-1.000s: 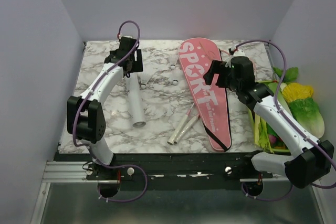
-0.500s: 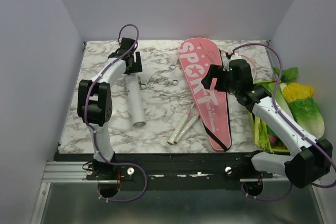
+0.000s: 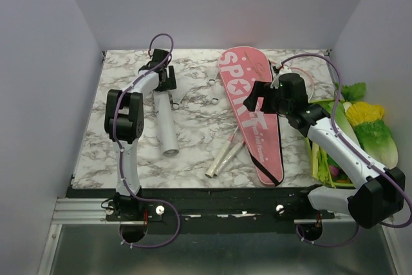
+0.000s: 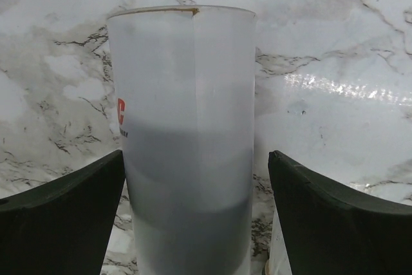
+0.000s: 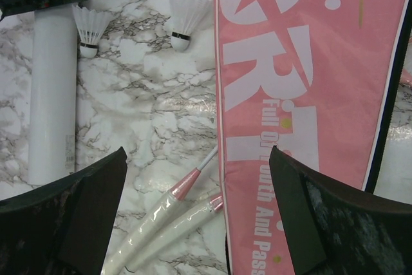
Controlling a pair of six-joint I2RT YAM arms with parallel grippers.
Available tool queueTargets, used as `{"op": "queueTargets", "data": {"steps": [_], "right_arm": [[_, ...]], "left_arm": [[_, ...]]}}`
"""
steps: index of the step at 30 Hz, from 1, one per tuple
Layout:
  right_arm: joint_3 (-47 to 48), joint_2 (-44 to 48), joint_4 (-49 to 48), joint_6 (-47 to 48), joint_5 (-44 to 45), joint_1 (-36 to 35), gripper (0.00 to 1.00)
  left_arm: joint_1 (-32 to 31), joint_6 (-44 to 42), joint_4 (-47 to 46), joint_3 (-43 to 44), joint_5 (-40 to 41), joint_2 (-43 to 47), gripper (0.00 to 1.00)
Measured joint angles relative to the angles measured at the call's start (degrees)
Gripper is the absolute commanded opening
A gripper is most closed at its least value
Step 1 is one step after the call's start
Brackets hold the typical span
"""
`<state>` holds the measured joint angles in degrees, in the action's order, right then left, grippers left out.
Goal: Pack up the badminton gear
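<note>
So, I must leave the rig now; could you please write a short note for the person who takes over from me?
Left gripper: jaws open, one on each side of the tube, at its far end; no grip.
Right gripper: jaws open, empty, above the left edge of the bag.
The tube lies left of centre, the bag flat right of centre.
The rackets have handles out beside the bag, shafts going under or into it, cannot tell which.
Three shuttlecocks lie loose right of the tube.
Done: nothing visibly packed.
Left: grip the tube, then pack shuttlecocks, tube and rackets, probably into the bag.
</note>
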<state>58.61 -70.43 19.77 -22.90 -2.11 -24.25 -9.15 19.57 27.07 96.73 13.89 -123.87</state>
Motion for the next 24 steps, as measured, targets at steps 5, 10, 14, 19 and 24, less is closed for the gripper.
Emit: {"op": "queueTargets", "data": {"steps": [5,10,14,19,24], "right_arm": [[-0.24,-0.15,-0.04,0.00,-0.39,-0.02,1.00],[-0.24,-0.74,-0.17,-0.02,-0.79,-0.02,1.00],[-0.24,-1.46,-0.22,-0.02,-1.27,-0.02,1.00],[-0.24,-1.68,-0.20,-0.02,-2.01,-0.02,1.00],[-0.04,-1.68,0.02,-0.09,-3.56,-0.02,1.00]], "left_arm": [[0.46,0.11,0.22,1.68,-0.24,-2.86,0.72],[0.92,-0.15,0.02,1.95,-0.68,-3.04,0.44],[0.94,-0.72,0.02,1.95,-0.68,-3.04,0.25],[0.94,-2.10,-0.17,1.66,-0.70,-2.67,0.05],[0.94,-3.89,-0.48,-0.96,-2.10,1.99,0.00]]}}
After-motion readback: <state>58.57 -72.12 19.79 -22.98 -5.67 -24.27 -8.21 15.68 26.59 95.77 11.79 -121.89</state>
